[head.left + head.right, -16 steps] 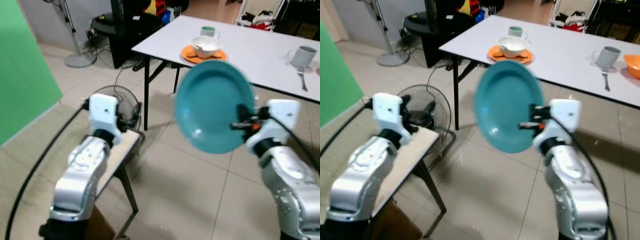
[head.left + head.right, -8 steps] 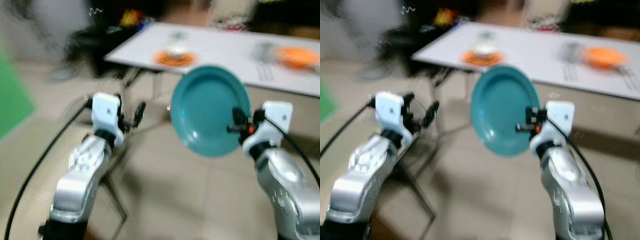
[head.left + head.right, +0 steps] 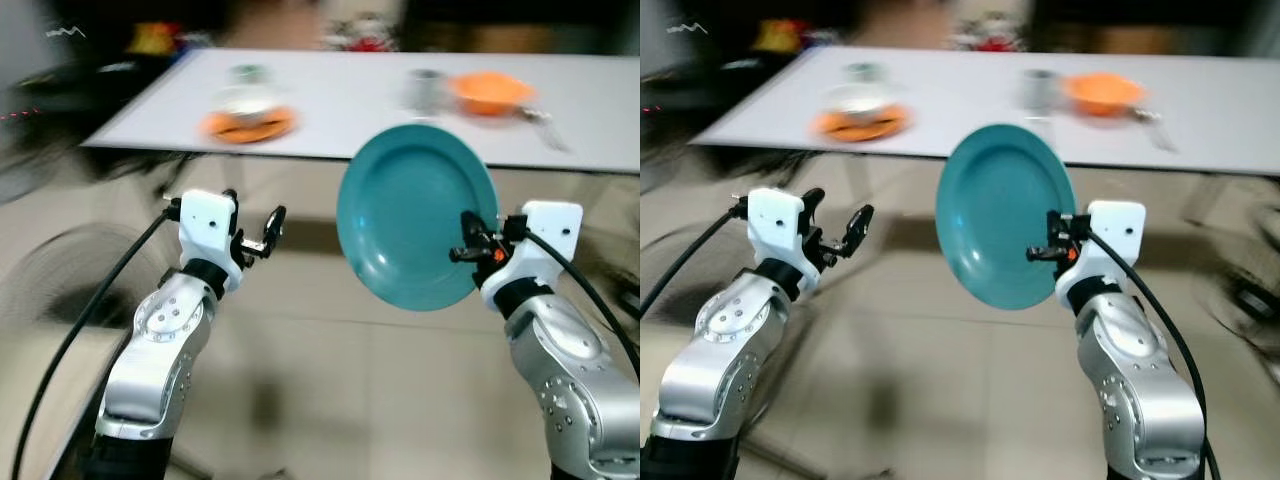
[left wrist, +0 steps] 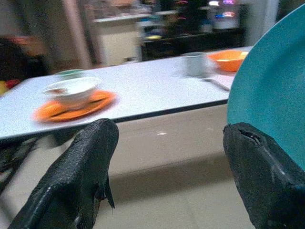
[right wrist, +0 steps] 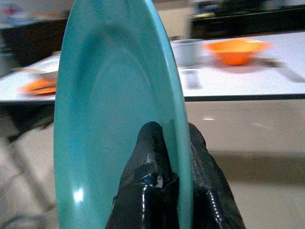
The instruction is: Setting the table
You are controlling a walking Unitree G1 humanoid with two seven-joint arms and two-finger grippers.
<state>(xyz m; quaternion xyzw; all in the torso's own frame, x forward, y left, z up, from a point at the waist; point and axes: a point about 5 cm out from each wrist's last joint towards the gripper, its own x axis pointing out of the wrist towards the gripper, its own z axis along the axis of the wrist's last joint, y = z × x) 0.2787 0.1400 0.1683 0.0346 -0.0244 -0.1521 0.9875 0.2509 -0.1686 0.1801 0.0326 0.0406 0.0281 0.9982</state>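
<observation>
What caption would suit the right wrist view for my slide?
Right gripper pinching the rim of an upright teal plate, white table ahead.

Plate (image 3: 410, 215): plain teal. Surface (image 3: 620, 110): white. Bowl (image 3: 489, 92): orange. Saucer (image 3: 245, 124): orange. Pincer fingers (image 5: 150, 157): black.

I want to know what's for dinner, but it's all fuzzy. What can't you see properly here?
- Inside the white bowl: blurred in the left wrist view, contents unreadable.
- Orange bowl: too blurred and far to see inside.
- Table: cut off at the right edge, head views.
- Floor behind the teal plate: hidden, as the right end effector holds it upright.
</observation>
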